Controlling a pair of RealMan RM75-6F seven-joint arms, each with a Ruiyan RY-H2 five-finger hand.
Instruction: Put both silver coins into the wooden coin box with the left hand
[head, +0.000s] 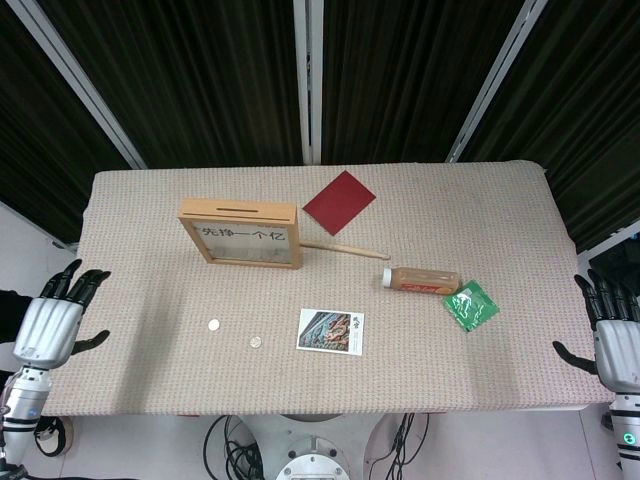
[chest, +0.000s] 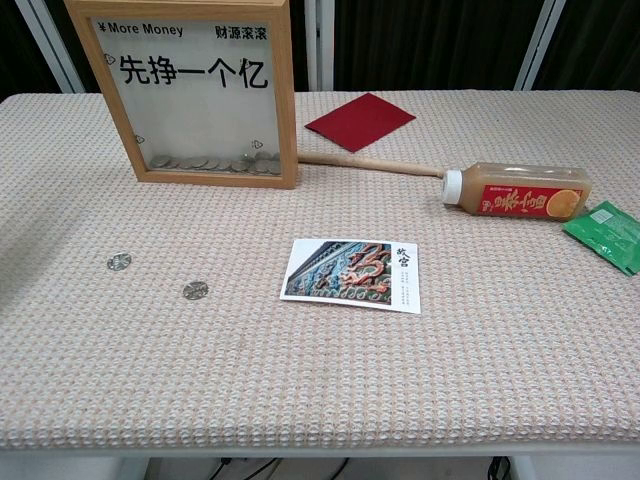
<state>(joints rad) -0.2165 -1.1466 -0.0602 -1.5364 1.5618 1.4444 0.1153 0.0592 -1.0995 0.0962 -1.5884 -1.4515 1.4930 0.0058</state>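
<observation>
Two silver coins lie on the woven table cover: one (head: 213, 325) (chest: 119, 262) to the left, the other (head: 256, 342) (chest: 195, 290) a little right and nearer the front. The wooden coin box (head: 241, 233) (chest: 192, 92) stands upright behind them, with a clear front pane, printed characters and several coins in its bottom. Its slot shows on the top edge in the head view. My left hand (head: 58, 318) hangs off the table's left edge, fingers apart, holding nothing. My right hand (head: 613, 337) hangs off the right edge, also open. Neither hand shows in the chest view.
A picture postcard (head: 331, 331) (chest: 353, 275) lies right of the coins. A red envelope (head: 339, 202) (chest: 360, 121), a wooden stick (head: 345, 249) (chest: 368, 164), an orange drink bottle (head: 422, 281) (chest: 515, 191) on its side and a green packet (head: 470, 305) (chest: 607, 233) lie further right.
</observation>
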